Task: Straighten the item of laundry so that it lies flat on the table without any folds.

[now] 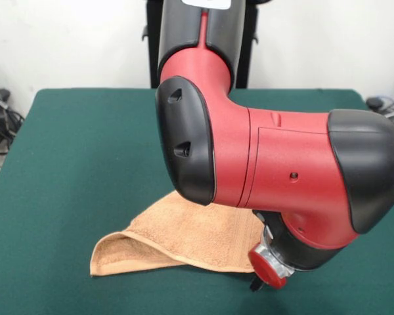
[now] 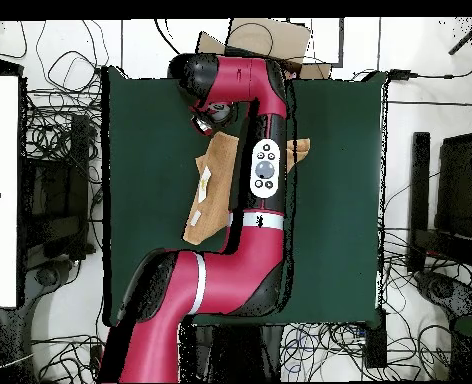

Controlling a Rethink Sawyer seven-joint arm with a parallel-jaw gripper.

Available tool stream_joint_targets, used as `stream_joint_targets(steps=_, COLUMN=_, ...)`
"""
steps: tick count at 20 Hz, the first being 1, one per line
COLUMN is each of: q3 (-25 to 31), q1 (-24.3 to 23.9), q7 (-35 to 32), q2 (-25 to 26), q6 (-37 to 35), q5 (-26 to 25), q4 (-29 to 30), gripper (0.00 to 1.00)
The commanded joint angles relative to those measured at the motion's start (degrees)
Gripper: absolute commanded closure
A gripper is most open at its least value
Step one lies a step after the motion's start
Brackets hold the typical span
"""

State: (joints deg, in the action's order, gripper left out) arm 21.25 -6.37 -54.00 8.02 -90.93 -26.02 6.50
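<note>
Front view: the peach towel (image 1: pixel 184 239) lies in the lower centre of the frame on the green counter (image 1: pixel 85 151), its left corner doubled over into a thick fold, so it is not yet flat. The red arm (image 1: pixel 282 177) crosses above it, the gripper (image 1: pixel 266 269) low at the towel's right edge, probably placed to take that edge; whether the jaws are released or clenched cannot be told. Overhead view: towel (image 2: pixel 212 190) largely hidden beneath the arm (image 2: pixel 260 180).

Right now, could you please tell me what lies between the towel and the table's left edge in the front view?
Only bare green table: the front view shows nothing between the towel and that edge.
</note>
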Motion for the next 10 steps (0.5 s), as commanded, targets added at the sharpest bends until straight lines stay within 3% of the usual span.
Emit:
stream_joint_targets(steps=1, q3=1.5, q1=-0.2, q7=-12.3, q2=0.9, q6=0.4, q5=0.8, q4=10.2, gripper=0.0)
stream_joint_targets(steps=10, q3=-0.2, q1=-0.6, q7=-13.8, q2=0.9, q6=-0.2, q5=3.6, q4=13.0, gripper=0.0)
